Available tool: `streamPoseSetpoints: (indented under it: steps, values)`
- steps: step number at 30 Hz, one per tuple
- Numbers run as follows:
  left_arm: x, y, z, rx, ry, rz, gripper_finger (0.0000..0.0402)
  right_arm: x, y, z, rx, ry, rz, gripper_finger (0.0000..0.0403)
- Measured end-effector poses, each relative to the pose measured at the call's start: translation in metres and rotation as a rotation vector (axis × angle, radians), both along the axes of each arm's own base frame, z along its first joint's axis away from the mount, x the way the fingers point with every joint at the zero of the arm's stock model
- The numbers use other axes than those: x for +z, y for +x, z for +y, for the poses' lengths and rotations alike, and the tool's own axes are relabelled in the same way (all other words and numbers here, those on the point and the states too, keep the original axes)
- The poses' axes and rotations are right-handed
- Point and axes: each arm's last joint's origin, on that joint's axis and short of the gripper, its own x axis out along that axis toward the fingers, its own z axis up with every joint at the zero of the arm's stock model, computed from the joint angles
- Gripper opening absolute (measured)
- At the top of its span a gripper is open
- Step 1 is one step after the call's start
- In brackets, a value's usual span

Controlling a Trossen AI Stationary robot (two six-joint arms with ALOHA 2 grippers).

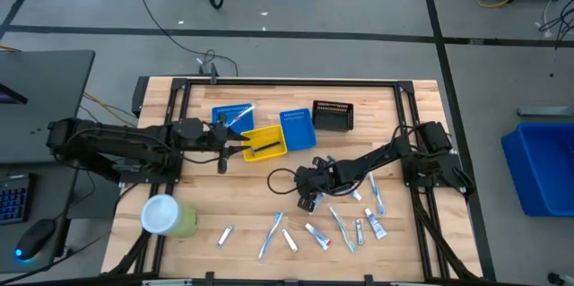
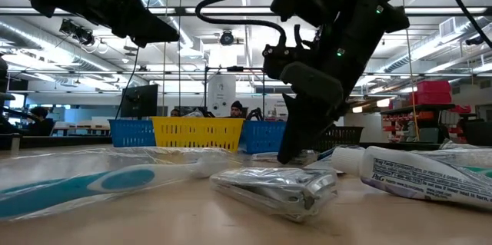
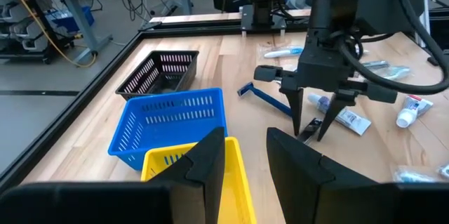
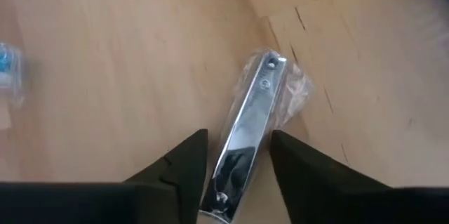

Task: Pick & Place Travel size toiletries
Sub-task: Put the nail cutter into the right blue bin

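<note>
My right gripper [image 1: 310, 198] points down at the middle of the table, open. Its fingers stand on either side of a shiny metal nail clipper in clear wrap [image 4: 247, 136] that lies flat on the wood. I cannot tell whether they touch it. In the left wrist view the same gripper [image 3: 311, 127] stands over that item. More toiletries lie near the table's near edge: blue-white toothbrushes [image 1: 272, 232] and small white tubes [image 1: 318, 236]. A dark blue razor [image 3: 263, 98] lies beside the right gripper. My left gripper [image 3: 245, 155] is open, above the yellow bin [image 1: 263, 143].
Two blue bins [image 1: 231, 117] [image 1: 298, 130] and a black bin [image 1: 333, 116] sit beside the yellow one toward the far edge. A big green cylinder with a white lid [image 1: 167, 216] stands at the near left. A black cable loops in the air beside the right gripper.
</note>
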Motion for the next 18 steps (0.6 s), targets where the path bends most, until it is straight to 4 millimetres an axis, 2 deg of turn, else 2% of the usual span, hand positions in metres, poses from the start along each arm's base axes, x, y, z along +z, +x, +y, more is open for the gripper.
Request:
streamPoseSetpoints:
  steps: [7,12,14,18]
  values:
    - [0.000,0.000,0.000,0.000,0.000,0.005,0.0116,0.000,0.002,0.000,-0.027,0.023,-0.031,0.0062]
    - [0.000,0.000,0.000,0.000,0.000,0.005,0.0116,0.006,0.008,0.004,0.068,0.040,-0.065,0.0056]
    - [0.000,0.000,0.000,-0.001,0.001,0.005,0.0116,0.018,0.010,0.005,0.138,0.013,-0.089,0.0056]
    - [0.000,0.000,0.000,-0.006,0.020,0.008,0.0116,0.061,0.016,0.001,0.243,-0.114,-0.196,0.0066]
